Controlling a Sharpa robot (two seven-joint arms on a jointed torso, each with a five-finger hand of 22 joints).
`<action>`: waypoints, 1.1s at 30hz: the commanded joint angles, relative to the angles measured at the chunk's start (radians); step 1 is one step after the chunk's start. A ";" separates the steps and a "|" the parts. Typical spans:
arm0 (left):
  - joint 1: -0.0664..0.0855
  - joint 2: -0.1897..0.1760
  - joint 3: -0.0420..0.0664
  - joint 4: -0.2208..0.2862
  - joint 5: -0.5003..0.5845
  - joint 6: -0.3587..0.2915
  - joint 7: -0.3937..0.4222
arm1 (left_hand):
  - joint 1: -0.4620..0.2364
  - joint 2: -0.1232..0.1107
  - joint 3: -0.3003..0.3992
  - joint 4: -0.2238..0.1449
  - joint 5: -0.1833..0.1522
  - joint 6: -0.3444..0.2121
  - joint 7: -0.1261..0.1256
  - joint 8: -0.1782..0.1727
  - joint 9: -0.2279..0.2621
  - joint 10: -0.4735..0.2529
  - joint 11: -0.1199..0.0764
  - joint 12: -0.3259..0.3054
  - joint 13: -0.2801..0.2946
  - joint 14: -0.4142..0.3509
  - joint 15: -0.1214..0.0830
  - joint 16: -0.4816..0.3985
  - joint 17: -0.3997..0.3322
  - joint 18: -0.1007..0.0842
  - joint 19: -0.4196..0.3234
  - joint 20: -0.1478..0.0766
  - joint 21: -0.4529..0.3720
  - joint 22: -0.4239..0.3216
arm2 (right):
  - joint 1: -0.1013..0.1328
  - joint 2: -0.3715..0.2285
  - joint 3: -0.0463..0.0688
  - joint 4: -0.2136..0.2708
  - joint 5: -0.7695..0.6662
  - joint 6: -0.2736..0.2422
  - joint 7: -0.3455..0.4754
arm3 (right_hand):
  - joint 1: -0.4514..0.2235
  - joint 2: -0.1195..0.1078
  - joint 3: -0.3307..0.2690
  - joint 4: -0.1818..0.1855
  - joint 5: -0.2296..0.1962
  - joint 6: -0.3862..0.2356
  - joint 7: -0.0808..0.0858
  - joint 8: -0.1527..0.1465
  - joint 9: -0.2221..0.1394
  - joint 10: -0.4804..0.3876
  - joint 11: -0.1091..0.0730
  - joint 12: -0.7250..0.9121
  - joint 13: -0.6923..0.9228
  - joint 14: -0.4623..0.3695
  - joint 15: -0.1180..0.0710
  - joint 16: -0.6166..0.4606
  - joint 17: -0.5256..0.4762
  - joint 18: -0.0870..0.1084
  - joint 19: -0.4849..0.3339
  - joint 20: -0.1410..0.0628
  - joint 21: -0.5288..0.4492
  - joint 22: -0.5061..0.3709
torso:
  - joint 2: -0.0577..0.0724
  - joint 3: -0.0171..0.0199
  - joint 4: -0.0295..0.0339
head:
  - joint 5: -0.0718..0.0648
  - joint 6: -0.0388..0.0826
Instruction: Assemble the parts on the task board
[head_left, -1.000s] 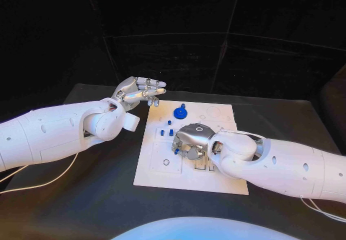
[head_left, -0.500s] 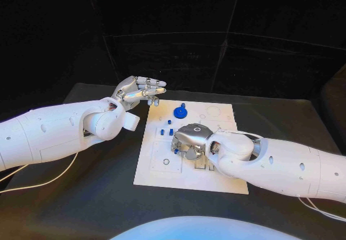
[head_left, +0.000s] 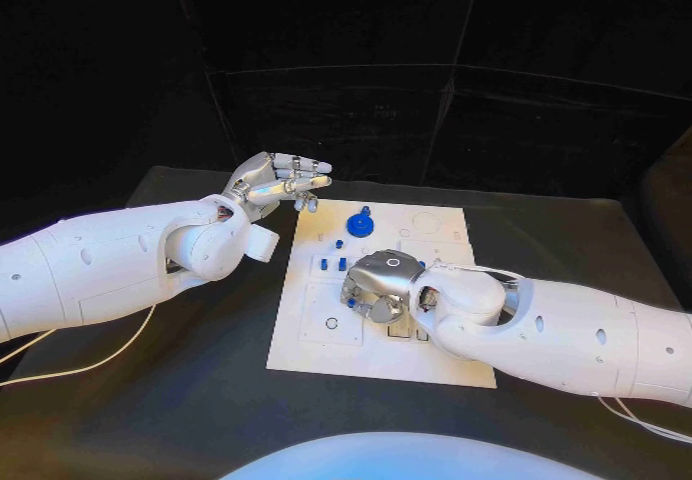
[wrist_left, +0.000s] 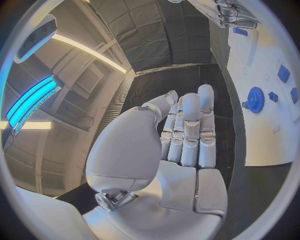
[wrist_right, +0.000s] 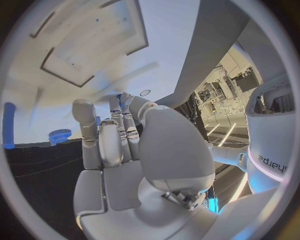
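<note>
Head view: the white task board (head_left: 378, 350) lies mid-table on the black table (head_left: 173, 400); the right hand (head_left: 378, 285) covers its centre, fingers curled down — whether it grips anything cannot be told. A blue gear (head_left: 361, 224) and small blue parts (head_left: 333, 264) sit beyond it. The left hand (head_left: 274, 183) hovers off the board's far corner, fingers loosely apart, empty.

Left wrist view: straight fingers (wrist_left: 190, 130), the gear (wrist_left: 255, 99) nearby.

Right wrist view: fingers (wrist_right: 119, 137) bent over the board (wrist_right: 94, 45).
</note>
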 joint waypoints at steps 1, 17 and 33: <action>0.001 -0.001 0.001 0.001 0.003 0.013 0.003 | -0.006 0.003 -0.003 -0.006 -0.003 -0.003 0.006 -0.007 -0.002 -0.007 -0.002 -0.003 -0.002 -0.010 0.000 -0.005 -0.001 0.013 -0.006 0.003 -0.006 -0.001 | -0.005 -0.003 -0.006 -0.001 -0.007 -0.015 -0.006 | -0.009 -0.005 0.006 -0.002 -0.007 -0.013 0.003 -0.001 0.001 -0.039 0.001 -0.006 -0.005 0.040 0.008 -0.004 -0.004 -0.001 -0.009 0.003 -0.009 -0.007 | 0.000 0.0008 -0.0002 | -0.001 0.001; 0.001 -0.005 0.001 0.000 0.003 0.017 0.000 | -0.007 0.003 -0.004 -0.006 -0.003 -0.004 0.007 -0.007 -0.002 -0.008 -0.002 -0.003 -0.002 -0.011 0.000 -0.008 -0.005 0.013 -0.007 0.003 -0.007 -0.002 | -0.004 -0.101 -0.004 0.084 0.039 -0.201 0.043 | -0.028 -0.033 -0.007 -0.005 -0.007 -0.072 0.004 -0.003 -0.001 -0.079 0.006 -0.006 -0.003 0.036 0.015 -0.007 -0.015 0.003 -0.021 0.012 -0.021 -0.026 | -0.003 0.0008 -0.0016 | -0.004 0.008; 0.001 -0.004 0.000 -0.001 0.003 0.024 -0.003 | -0.007 0.003 -0.004 -0.007 -0.003 -0.005 0.007 -0.007 -0.002 -0.009 -0.001 -0.003 -0.002 -0.012 0.000 -0.009 -0.007 0.013 -0.007 0.004 -0.008 -0.003 | 0.040 -0.272 0.085 0.145 0.103 -0.098 -0.035 | -0.035 -0.042 -0.031 -0.002 -0.002 -0.114 -0.004 -0.002 0.000 -0.095 0.003 0.006 -0.003 0.033 0.013 -0.010 -0.024 0.004 -0.021 0.011 -0.027 -0.031 | -0.002 -0.0012 -0.0014 | -0.027 0.034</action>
